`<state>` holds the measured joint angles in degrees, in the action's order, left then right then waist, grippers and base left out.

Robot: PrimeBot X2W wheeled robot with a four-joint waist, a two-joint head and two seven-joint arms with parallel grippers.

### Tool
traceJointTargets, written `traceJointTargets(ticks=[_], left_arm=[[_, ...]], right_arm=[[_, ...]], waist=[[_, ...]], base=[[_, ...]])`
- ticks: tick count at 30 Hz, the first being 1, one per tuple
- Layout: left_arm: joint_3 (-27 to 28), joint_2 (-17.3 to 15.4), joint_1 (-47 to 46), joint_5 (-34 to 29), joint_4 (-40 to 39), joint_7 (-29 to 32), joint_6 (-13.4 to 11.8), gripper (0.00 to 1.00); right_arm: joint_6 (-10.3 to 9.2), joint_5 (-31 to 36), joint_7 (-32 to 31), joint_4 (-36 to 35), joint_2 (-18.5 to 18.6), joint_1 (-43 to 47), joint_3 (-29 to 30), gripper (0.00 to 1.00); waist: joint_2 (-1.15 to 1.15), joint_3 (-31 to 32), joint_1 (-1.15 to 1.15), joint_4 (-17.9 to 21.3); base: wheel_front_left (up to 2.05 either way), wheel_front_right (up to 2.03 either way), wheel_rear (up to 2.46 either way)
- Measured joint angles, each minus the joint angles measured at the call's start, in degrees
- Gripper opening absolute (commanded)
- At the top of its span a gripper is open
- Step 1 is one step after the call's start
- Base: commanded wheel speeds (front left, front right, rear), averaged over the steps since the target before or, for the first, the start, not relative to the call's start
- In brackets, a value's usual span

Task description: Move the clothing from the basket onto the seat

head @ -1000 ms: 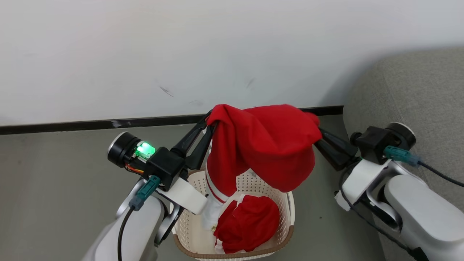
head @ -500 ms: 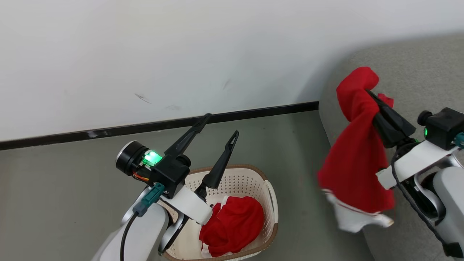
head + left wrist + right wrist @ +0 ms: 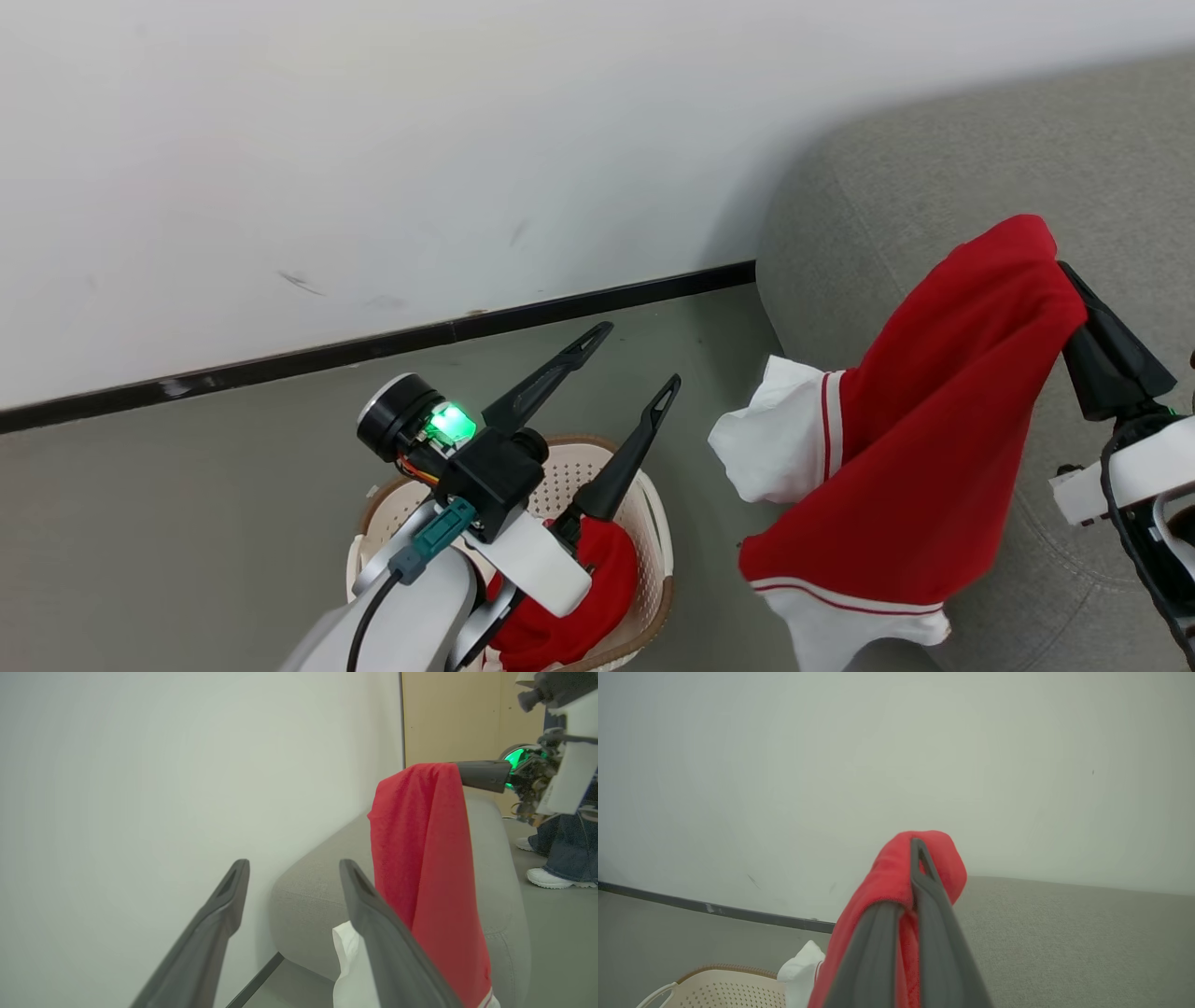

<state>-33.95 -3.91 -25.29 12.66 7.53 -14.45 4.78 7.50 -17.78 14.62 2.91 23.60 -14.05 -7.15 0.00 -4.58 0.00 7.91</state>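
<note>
Head view. The right gripper (image 3: 1060,271), its fingertips buried in cloth and its arm cut off at 3 o'clock, is clamped on one red garment (image 3: 934,448). This hangs at 4 o'clock by the grey seat (image 3: 934,159); contact is unclear. The left gripper (image 3: 638,356), fingers spread and empty, partly hides the second garment (image 3: 607,569), which lies in the single basket (image 3: 665,602) at 7 o'clock. Garments: two.

basket (image 3: 653,532) left of seat (image 3: 934,168) | second garment (image 3: 607,569) in basket | first garment (image 3: 934,448) above seat edge
</note>
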Motion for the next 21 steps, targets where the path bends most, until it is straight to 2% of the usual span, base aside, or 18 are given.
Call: traceJointTargets(ticks=[14,21], left_arm=[[-2.88,0.32,1.43,1.48,-0.89,-0.01,0.99,1.0],[-3.02,0.34,2.57,1.56,-0.8,-0.01,1.0,1.0]], right_arm=[[0.0,1.29,0.0,-3.91,-2.93,9.79,8.22,0.0],[0.0,1.12,0.0,-4.81,-4.36,12.6,7.98,0.0]], waist=[[0.0,0.67,0.0,6.05],[0.0,0.58,0.0,9.0]], base=[[0.0,0.0,0.0],[0.0,0.0,0.0]])
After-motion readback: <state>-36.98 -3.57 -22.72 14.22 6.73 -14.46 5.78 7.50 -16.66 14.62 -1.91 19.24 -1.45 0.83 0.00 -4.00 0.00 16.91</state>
